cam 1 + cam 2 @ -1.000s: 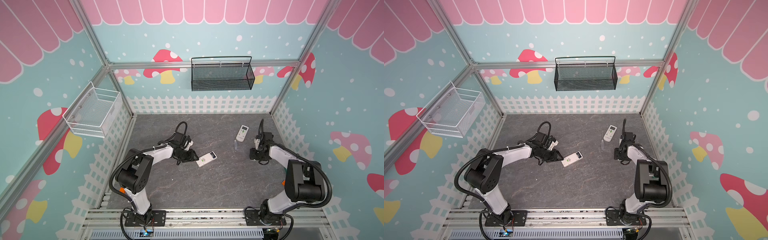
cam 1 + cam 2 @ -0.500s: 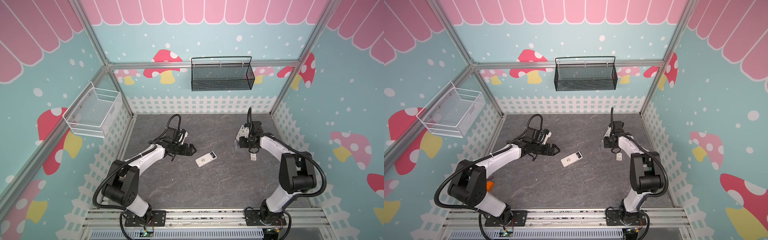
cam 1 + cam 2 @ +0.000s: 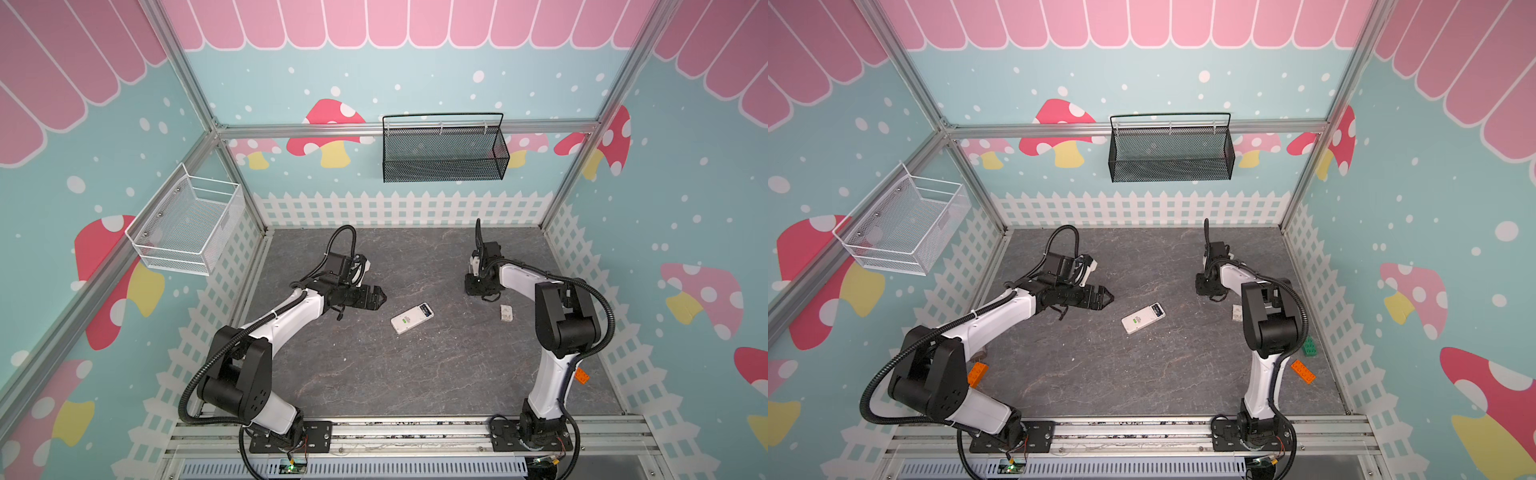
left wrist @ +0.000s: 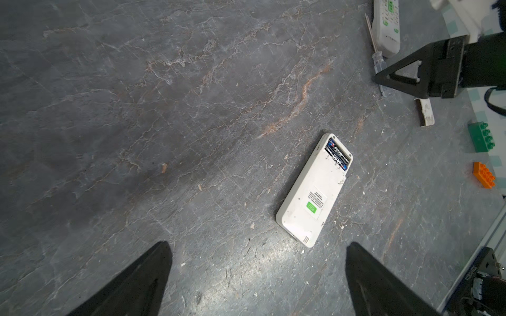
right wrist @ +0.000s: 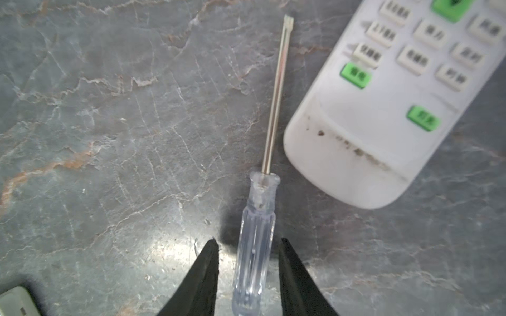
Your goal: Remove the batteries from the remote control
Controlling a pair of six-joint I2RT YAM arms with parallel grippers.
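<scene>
The white remote control (image 4: 315, 188) lies face down mid-table, shown in both top views (image 3: 412, 318) (image 3: 1143, 318). Its compartment is uncovered and black batteries (image 4: 337, 154) sit inside. My left gripper (image 4: 258, 244) hovers open and empty just short of the remote's near end (image 3: 376, 297). My right gripper (image 5: 248, 240) is farther back on the right (image 3: 478, 286). Its jaws are open and straddle the clear handle of a screwdriver (image 5: 257, 246), with a thin gap on each side.
A second white remote (image 5: 397, 104) lies face up beside the screwdriver. The loose battery cover (image 3: 506, 313) rests right of the open remote. Green (image 3: 1309, 346) and orange (image 3: 1303, 371) bricks sit at the right edge, another orange brick (image 3: 978, 372) at the left. Black (image 3: 442, 151) and white (image 3: 187, 226) baskets hang on the walls.
My left gripper let go of the remote, opened wide and drew back. My right gripper left the cover on the table, moved back to the screwdriver and narrowed its jaws around the handle.
</scene>
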